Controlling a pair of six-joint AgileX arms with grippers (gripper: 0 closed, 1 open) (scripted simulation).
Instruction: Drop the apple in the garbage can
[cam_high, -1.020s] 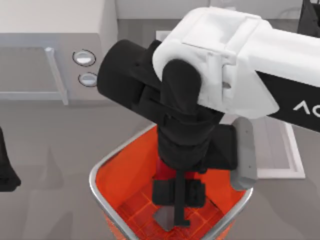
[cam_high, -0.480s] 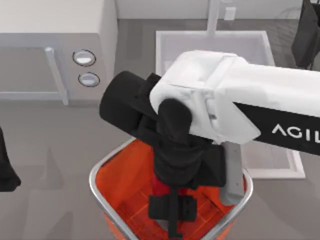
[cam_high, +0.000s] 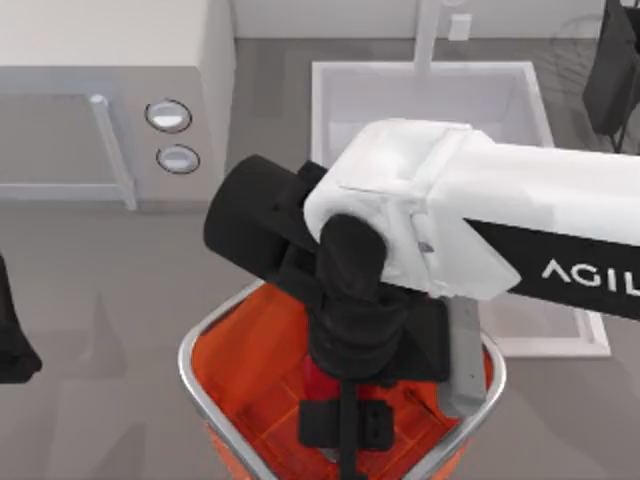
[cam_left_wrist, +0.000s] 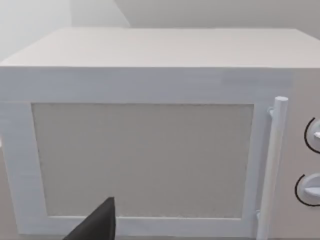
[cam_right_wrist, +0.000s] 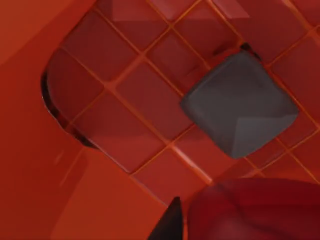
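Right gripper (cam_high: 345, 425) inside orange-red square silver-rimmed garbage can (cam_high: 215, 335) at worktop's near edge, fingers clamping small rounded red apple (cam_right_wrist: 260, 210). Risk: apple sticking to fingers on release. Left gripper (cam_high: 12, 345) parked at left edge, finger state unreadable.

My right arm's stretched in from the right, wrist bent straight down, right gripper (cam_high: 345, 435) low inside the garbage can (cam_high: 215, 335), jaws clamped on the apple (cam_right_wrist: 255, 210). Left arm's parked far left of the can.

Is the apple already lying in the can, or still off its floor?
Still off the floor: the apple hangs at the right gripper above the can's gridded floor, inside its walls.
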